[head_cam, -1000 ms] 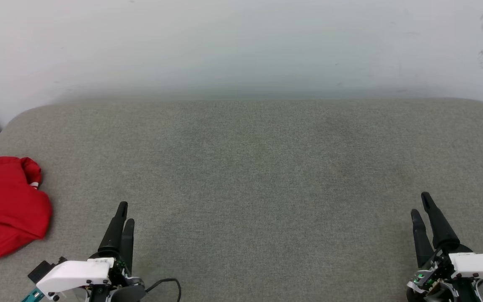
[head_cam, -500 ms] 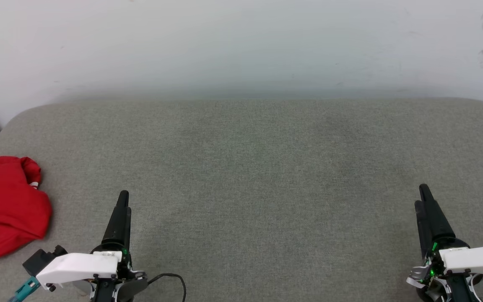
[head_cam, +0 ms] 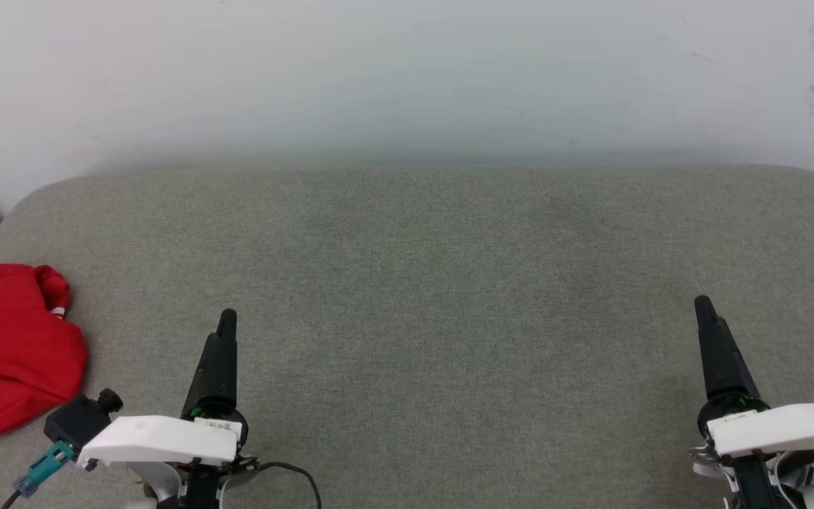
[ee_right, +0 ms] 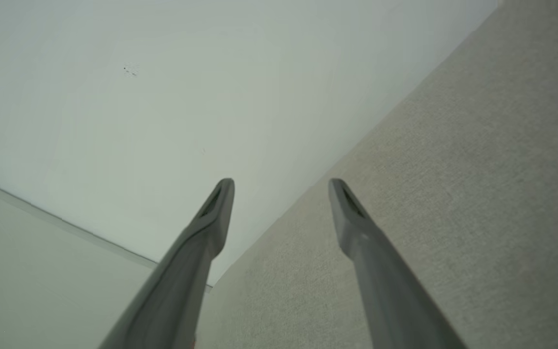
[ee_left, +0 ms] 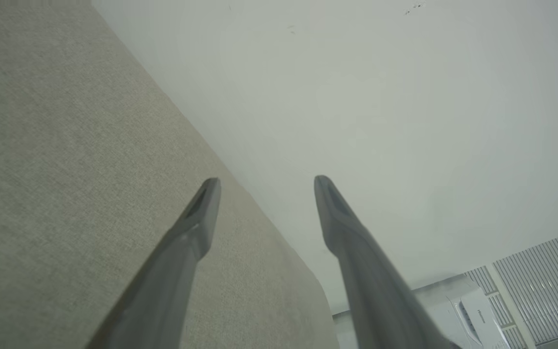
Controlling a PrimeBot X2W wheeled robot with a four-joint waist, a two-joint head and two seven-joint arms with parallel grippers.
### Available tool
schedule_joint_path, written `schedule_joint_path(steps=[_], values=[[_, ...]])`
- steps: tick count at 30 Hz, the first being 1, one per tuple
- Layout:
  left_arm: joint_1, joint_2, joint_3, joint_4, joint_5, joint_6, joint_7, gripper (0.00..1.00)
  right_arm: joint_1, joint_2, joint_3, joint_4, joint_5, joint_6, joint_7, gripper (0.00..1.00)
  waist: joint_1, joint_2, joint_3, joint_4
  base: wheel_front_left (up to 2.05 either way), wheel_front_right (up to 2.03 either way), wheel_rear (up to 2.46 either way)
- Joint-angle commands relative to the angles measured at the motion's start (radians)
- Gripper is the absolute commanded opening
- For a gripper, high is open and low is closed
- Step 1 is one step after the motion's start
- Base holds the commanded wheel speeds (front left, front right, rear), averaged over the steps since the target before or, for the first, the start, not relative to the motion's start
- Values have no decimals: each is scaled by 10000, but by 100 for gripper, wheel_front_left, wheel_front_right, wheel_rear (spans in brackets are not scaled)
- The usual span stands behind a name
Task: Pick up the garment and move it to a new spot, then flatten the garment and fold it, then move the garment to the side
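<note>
Garment [head_cam: 15, 346] lies bunched at the cushion's [head_cam: 407, 283] left edge, not yet lifted, so we judge our left tool [ee_left: 264, 180], spread like the right tool [ee_right: 281, 182], must reach leftward.

No legible text.
Tiny marks on white appliance [ee_left: 472, 310], garment [head_cam: 11, 353] hem and left wrist label [head_cam: 217, 425], all too small to read.

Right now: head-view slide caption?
Red fabric jersey at left edge of grey upholstered cushion; left gripper and right gripper open, empty.
</note>
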Motion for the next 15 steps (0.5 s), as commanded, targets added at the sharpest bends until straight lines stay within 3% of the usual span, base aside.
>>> schedule_joint_path(steps=[1, 15], values=[[-256, 22, -28, -181, 304, -3, -85, 100, -107, -3, 40, -231, -354, 3, -67, 100, 0, -1, -2, -2, 0, 0, 0], [-214, 197, -355, -248, 3752, 204, -549, 100, 63, 26, 111, -843, -3267, 3, 241, 100, 0, -1, -37, -27, 0, 0, 0]])
